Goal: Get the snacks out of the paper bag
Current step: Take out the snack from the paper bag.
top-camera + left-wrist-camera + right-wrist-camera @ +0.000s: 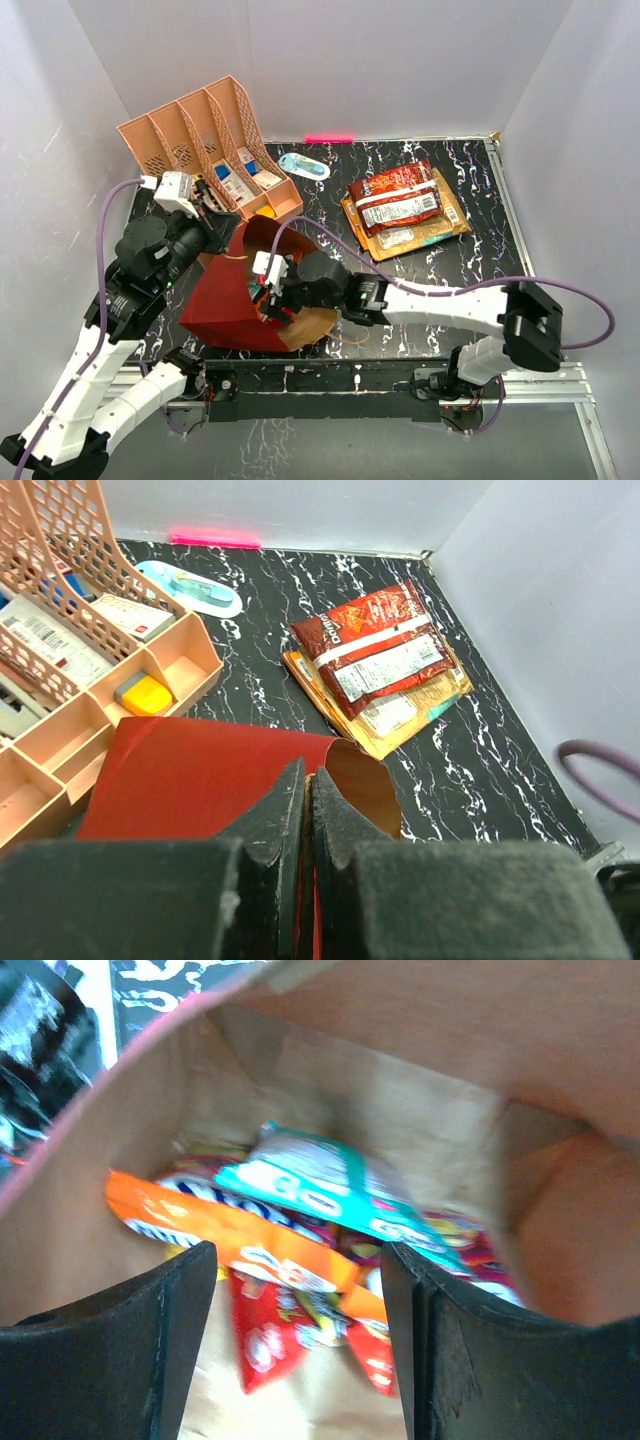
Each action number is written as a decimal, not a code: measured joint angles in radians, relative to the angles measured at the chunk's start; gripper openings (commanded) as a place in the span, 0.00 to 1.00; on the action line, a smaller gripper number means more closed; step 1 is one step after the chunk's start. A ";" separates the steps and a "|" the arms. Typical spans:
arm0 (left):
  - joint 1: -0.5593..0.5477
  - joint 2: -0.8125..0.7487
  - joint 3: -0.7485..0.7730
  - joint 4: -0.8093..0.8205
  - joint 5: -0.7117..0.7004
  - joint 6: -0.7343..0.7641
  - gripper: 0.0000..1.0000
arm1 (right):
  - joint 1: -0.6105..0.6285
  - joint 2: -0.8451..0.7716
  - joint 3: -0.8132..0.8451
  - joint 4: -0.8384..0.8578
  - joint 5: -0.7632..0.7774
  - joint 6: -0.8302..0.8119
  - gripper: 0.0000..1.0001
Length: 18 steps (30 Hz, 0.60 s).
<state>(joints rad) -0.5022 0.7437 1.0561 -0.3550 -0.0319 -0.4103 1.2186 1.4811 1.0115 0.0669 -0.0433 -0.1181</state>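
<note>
- Leftmost, at the far left corner of the black marbled table (480,260), a peach slotted organizer (200,130) stands with small boxes in its compartments.
- Left gripper (306,775): fingers pressed together, with a thin red edge of the paper bag (225,300) pinched between them. The grip is on the bag's rim, just beside the organizer's front corner.
- Paper bag: dark red outside, brown kraft inside. It lies on its side at the near left of the table, mouth turned toward the right arm.
- Right gripper (298,1255): reached into the bag's mouth. The jaws stand apart and nothing is clamped between them.
- Inside the bag, beyond those fingers: a teal packet (320,1185) lies on top, with an orange packet (220,1225) lying across beneath it and red packets (262,1330) under both. The wrist view is blurred, so the labels are unreadable.
- Light-blue oval object (303,166): flat on the table just right of the organizer, near the far wall.
- Right side: a stack of packets (405,210) lies on the table, well apart from the bag. A dark red-brown packet is uppermost, with gold ones below and a teal edge showing.
</note>
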 measured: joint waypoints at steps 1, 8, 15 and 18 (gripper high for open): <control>0.000 -0.011 0.000 -0.009 -0.009 0.000 0.00 | -0.012 -0.020 0.000 -0.021 -0.018 -0.066 0.69; 0.000 -0.016 0.000 -0.027 -0.037 0.003 0.00 | -0.179 -0.193 -0.064 -0.118 -0.196 -0.649 0.69; 0.000 -0.003 0.000 -0.027 -0.039 0.007 0.00 | -0.199 -0.096 -0.018 -0.204 -0.335 -1.038 0.65; 0.000 -0.011 0.000 -0.027 -0.039 0.006 0.00 | -0.200 -0.025 0.019 -0.209 -0.360 -1.105 0.62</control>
<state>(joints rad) -0.5022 0.7322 1.0561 -0.3824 -0.0711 -0.4042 1.0187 1.4559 1.0309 -0.1417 -0.4034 -1.2228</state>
